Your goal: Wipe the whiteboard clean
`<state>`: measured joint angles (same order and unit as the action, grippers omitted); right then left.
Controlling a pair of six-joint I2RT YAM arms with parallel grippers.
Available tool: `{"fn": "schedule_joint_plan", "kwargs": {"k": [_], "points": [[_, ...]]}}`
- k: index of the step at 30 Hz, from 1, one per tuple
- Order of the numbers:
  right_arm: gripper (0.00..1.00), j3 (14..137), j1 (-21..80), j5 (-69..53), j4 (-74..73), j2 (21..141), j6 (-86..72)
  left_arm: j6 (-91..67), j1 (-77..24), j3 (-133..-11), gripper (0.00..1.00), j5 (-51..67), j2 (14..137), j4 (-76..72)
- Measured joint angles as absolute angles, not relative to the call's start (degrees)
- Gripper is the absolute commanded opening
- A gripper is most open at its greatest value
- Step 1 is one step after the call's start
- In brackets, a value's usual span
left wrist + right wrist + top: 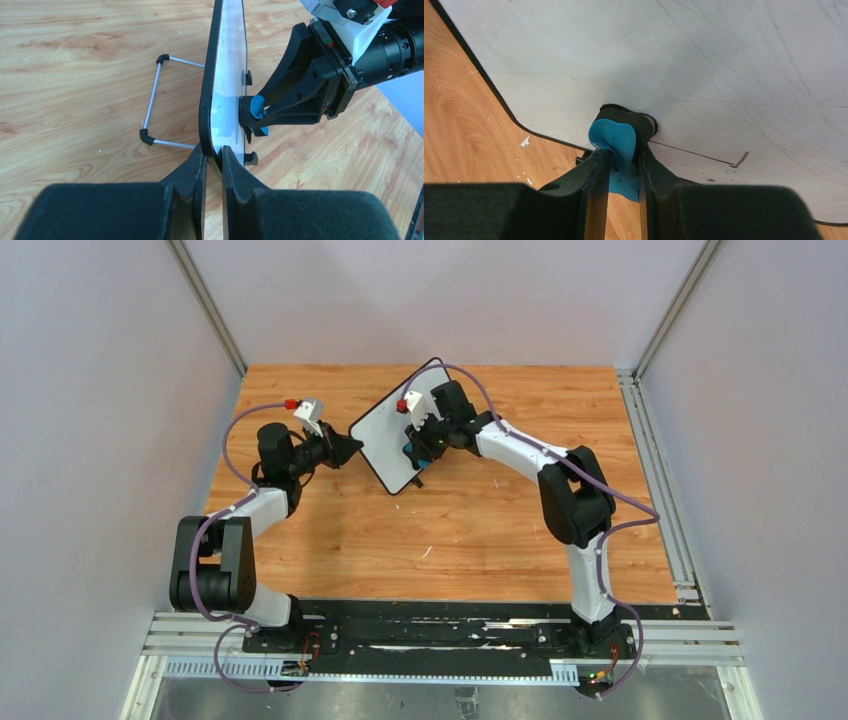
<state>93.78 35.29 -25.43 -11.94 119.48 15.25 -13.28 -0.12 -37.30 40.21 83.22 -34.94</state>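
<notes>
Whiteboard (385,440), wooden table (480,530), pale grey walls (100,390).

The left arm (262,508) and right arm (515,448) have white links, bulky black joints and a looping purple cable (227,440) each. The left hand (212,152) and right hand (623,155) are matte black.

- The whiteboard (704,65) runs off the top and right edges of the right wrist view, so much of its face is out of sight there.
- In the left wrist view it stands nearly edge-on with its top cut off, and its face is hardly readable.
- The blue eraser (613,137) is half buried between the right gripper (621,156) fingers.
- The wire stand (152,102) vanishes behind the board.
- From above, the blue eraser shows only as a small patch.
</notes>
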Motion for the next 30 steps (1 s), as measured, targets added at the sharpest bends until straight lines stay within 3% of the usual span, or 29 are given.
{"fn": "schedule_joint_plan", "kwargs": {"k": [15,30], "points": [[0.01,102.39,27.29,-25.47,-14.96,124.11,15.31,-13.3,-0.14,-37.3,0.0,40.18,83.22,-34.98],[0.01,100.6,27.22,-25.56,-13.13,123.83,15.4,-13.3,-0.14,-37.34,0.0,40.25,83.22,-34.98]]}}
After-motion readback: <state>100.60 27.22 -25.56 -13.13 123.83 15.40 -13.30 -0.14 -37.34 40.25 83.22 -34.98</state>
